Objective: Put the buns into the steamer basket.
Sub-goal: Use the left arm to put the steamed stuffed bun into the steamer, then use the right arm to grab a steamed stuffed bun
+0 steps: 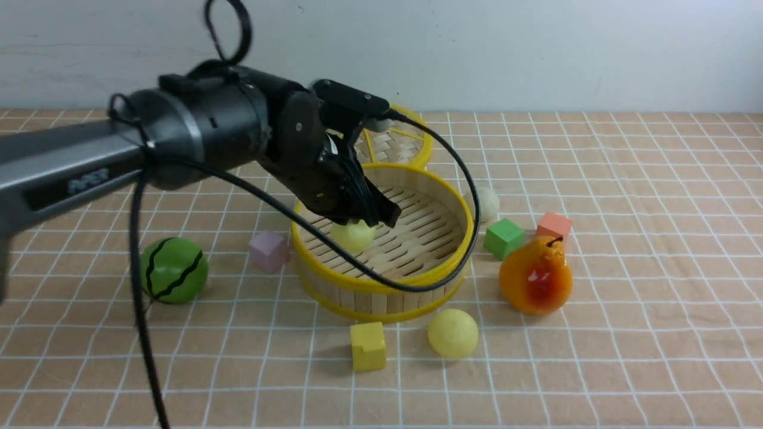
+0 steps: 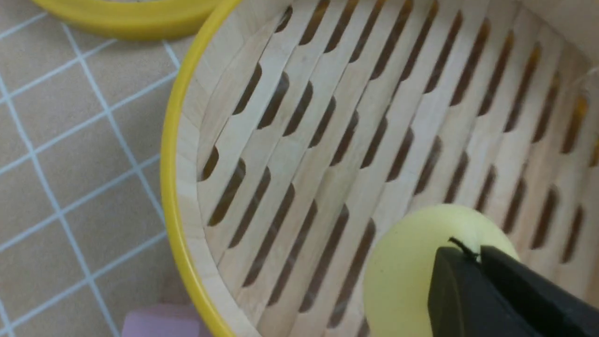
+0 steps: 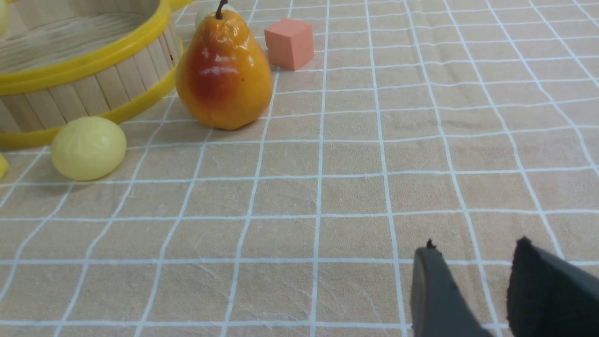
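Left pincer (image 2: 478,256), jaws together and empty, close by pale yellow bun (image 2: 402,281) inside steamer basket (image 2: 169,164)

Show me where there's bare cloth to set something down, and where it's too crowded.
Widest bare patch: everything right of the pear and salmon cube. Also free: the near strip in front of the yellow cube and loose yellow bun, and the near-left corner before the melon. Crowded: around the steamer basket, especially its right side with the green cube.
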